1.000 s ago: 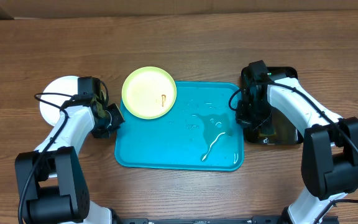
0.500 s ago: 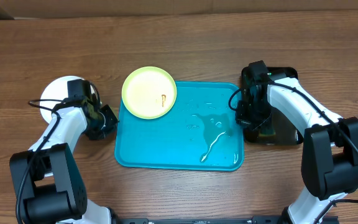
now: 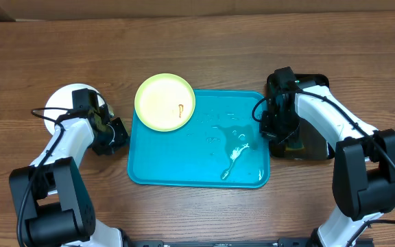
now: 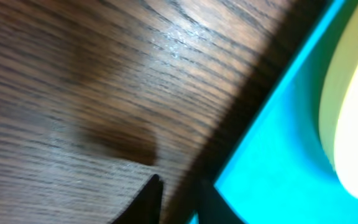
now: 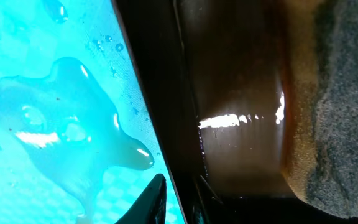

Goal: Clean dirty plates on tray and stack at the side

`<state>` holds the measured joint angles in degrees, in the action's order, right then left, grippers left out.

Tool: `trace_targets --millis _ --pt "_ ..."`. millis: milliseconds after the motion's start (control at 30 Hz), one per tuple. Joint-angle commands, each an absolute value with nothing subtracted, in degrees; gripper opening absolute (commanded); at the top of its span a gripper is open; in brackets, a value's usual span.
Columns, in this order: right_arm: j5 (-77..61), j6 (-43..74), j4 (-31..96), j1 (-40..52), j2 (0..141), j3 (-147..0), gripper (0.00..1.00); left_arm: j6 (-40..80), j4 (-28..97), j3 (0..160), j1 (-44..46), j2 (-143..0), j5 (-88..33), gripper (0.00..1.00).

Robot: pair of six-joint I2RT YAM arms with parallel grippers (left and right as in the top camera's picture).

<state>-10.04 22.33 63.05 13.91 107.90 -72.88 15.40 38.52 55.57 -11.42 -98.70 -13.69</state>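
Just now, the left end effector (image 3: 118,132) has been drawn a little away from the left rim of the turquoise tray (image 3: 184,168) and is held over the counter (image 3: 197,48), its fingertips narrowly parted with nothing pinched. The white plate (image 3: 66,104) lies at the side. Compared with a second ago, less of that plate is uncovered, while the yellow-green plate (image 3: 160,99), its brown smear (image 3: 181,109) not yet wiped, is seen unmoved on the tray's far-left corner. The right end effector (image 3: 271,127) is unchanged at the wall of the black basin (image 3: 314,147), slightly parted and empty.
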Motion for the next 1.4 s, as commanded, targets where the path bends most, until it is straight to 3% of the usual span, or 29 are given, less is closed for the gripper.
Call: trace_targets --millis 0,67,167,400,567,667,767,1100,1233,1367 --pt "-10.81 22.76 62.92 14.20 107.37 -72.71 0.20 8.38 39.42 57.39 -10.96 -97.82 -17.41 0.32" --pt "-10.83 22.79 62.89 14.20 107.37 -72.71 0.22 6.20 39.70 57.39 -10.79 -97.80 -17.43 0.42" --pt "-10.83 22.79 62.85 14.20 107.37 -72.71 0.23 5.17 39.79 57.39 -10.72 -97.80 -17.43 0.48" --pt "-10.83 22.79 63.61 14.20 107.37 -72.71 0.21 5.65 39.55 57.12 -7.73 -98.32 -14.57 0.35" --pt "-10.83 22.79 64.45 14.20 107.37 -72.71 0.10 7.57 38.94 57.10 -5.78 -98.96 -12.67 0.29" --pt "-10.83 22.76 64.64 14.20 107.37 -72.71 0.10 7.94 38.83 56.97 -5.28 -99.13 -12.60 0.21" --pt "-10.83 22.76 64.66 14.20 107.37 -72.71 0.10 8.78 38.50 56.71 -5.21 -99.13 -12.32 0.21" --pt "-10.83 22.76 65.39 14.20 107.37 -72.71 0.10 10.79 36.84 55.51 -5.21 -99.37 -11.44 0.05" --pt "-10.79 22.76 67.70 14.20 107.37 -72.71 0.11 10.72 36.80 55.53 -5.21 -99.37 -11.46 0.24" --pt "-10.79 22.79 68.69 14.20 107.37 -72.71 0.09 10.72 36.82 55.55 -5.21 -99.37 -11.46 0.27"
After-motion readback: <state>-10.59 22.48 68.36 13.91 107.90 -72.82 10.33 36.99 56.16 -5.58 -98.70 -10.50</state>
